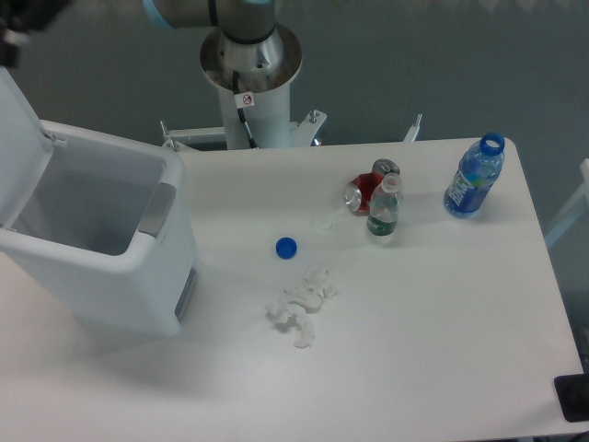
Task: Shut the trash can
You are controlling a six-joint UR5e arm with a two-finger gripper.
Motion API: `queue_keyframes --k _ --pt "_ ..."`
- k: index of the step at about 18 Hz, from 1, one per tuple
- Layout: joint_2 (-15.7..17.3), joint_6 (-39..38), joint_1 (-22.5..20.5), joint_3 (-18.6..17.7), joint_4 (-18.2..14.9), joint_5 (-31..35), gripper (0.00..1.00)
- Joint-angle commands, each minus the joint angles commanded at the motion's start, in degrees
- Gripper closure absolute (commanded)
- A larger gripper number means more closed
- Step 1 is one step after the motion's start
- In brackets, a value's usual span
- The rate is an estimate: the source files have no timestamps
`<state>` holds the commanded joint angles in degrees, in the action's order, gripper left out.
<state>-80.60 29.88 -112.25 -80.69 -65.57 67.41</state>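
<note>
I see the trash can (101, 249) open at counter (433, 350) left, lid (18, 147) tilted up. Gripper (23, 18) barely in view top-left; can't tell jaws' state.

Trash can (101, 244) left; 2 bottles (384, 210) right

Single fixed camera, high front view, angled down over table (414, 350)

Only a dark corner of the pincer (20, 20) shows; its jaws are cut off
</note>
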Motion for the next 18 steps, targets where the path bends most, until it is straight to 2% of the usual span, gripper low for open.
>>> queue_keyframes --k 2,6,8,13,18 --pt "-0.3 -0.1 0.8 1.0 0.0 0.1 1.00" --pt "-0.9 0.1 2.2 0.6 -0.4 0.5 1.00" --pt "-2.3 0.1 2.9 0.3 -0.4 1.1 1.00" --pt "-8.6 -0.6 10.4 1.1 -0.5 14.8 1.00" --pt "-9.0 -1.8 11.3 1.1 -0.8 16.9 1.00"
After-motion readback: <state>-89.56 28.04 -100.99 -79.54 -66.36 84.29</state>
